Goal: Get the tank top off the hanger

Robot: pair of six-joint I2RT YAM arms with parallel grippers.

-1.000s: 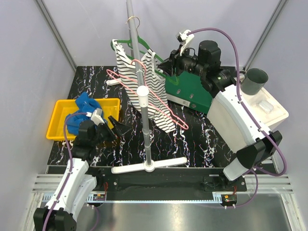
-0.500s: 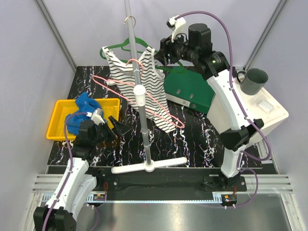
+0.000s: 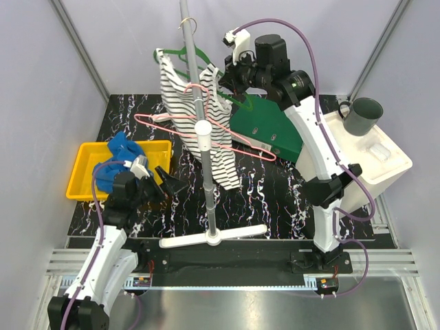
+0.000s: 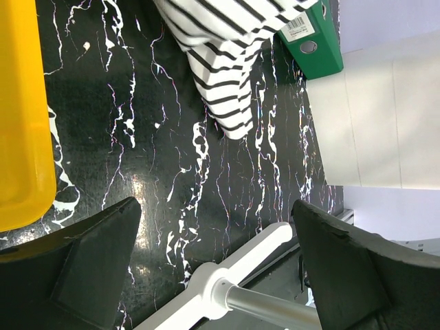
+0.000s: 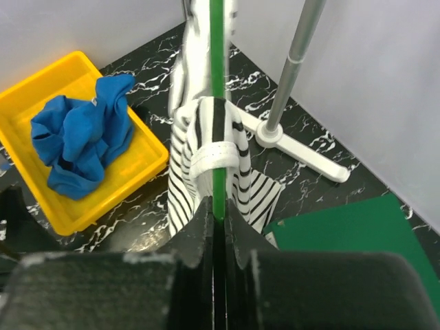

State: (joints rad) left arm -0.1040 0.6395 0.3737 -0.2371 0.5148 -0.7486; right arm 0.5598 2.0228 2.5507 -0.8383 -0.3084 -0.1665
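A black-and-white striped tank top (image 3: 203, 117) hangs on a green hanger (image 3: 180, 56) hooked over the grey stand pole (image 3: 194, 69). My right gripper (image 3: 229, 80) is shut on the green hanger's right arm (image 5: 218, 89), just past the strap looped round it (image 5: 214, 161). A pink hanger (image 3: 220, 130) hangs lower on the same pole. My left gripper (image 3: 168, 180) is open and empty, low over the table near the stand's base (image 4: 227, 289). The top's hem shows in the left wrist view (image 4: 227, 82).
A yellow bin (image 3: 86, 165) with a blue cloth (image 3: 120, 151) sits at the left. A green binder (image 3: 271, 127) lies at the back right beside a white box (image 3: 375, 155) with a grey cup (image 3: 362, 115). The stand's white cross base (image 3: 213, 237) is near the front edge.
My right arm has moved left along the green hanger. The hanger, tank top and pink hanger have swung and turned on the pole. The left arm has not moved.
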